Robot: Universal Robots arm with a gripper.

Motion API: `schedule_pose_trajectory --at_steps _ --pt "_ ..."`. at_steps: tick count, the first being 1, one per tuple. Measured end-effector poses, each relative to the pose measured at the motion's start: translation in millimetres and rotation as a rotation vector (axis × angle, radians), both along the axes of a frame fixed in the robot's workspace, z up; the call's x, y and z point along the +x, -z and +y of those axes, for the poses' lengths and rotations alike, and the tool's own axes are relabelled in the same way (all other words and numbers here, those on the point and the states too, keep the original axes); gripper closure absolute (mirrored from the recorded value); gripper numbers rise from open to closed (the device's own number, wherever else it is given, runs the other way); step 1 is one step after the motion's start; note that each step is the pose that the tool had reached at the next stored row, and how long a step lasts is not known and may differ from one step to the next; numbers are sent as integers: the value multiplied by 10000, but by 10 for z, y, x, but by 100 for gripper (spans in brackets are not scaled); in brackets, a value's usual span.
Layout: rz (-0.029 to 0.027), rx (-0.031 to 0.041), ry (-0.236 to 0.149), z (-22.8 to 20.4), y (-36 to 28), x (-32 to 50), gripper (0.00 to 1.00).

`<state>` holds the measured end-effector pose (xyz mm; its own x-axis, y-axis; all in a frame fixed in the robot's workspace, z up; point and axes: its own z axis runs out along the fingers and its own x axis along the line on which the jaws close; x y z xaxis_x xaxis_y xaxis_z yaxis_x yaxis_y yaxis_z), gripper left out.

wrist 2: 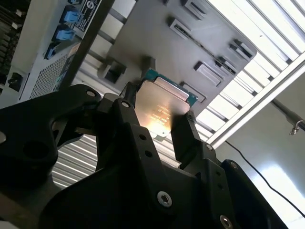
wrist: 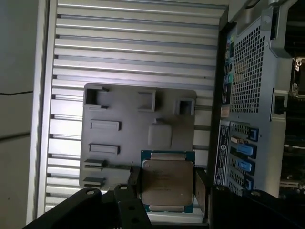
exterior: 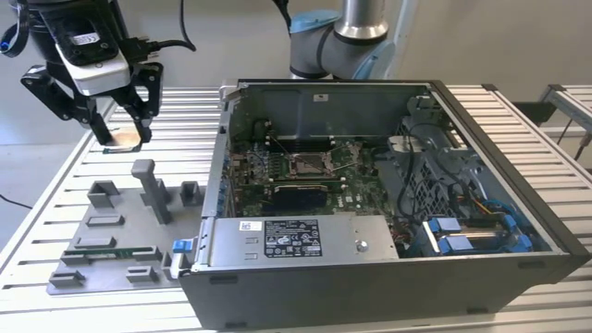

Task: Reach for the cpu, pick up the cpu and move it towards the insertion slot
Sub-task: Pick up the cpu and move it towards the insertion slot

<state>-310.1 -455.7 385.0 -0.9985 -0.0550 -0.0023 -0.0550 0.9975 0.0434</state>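
My gripper point(exterior: 120, 142) hangs above the slatted table at the exterior view's far left, behind the grey tray point(exterior: 104, 260). It is shut on the cpu point(exterior: 123, 147), a thin square chip held flat by its edges. In both wrist views the cpu point(wrist 2: 159, 107) point(wrist: 167, 183) shows a silvery face with a green rim between the black fingers point(wrist 2: 183, 136) point(wrist: 135, 188), well above the tray point(wrist: 124, 109). The insertion slot point(exterior: 306, 163), a shiny metal frame with a wire lever, lies on the motherboard inside the open computer case, to the exterior view's right of the gripper.
The open computer case point(exterior: 389, 270) fills the middle and right of the table; its near wall point(exterior: 224, 132) stands between gripper and slot. The tray carries upright grey blocks point(exterior: 148, 187). The arm's base point(exterior: 342, 35) stands behind the case. A black rectangle point(exterior: 294, 199) sits just in front of the slot.
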Motion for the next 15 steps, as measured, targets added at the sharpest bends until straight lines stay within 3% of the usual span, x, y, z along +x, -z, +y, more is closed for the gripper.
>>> schedule_pose_trajectory --at_steps 15 --pt "6 0 1 0 0 423 100"
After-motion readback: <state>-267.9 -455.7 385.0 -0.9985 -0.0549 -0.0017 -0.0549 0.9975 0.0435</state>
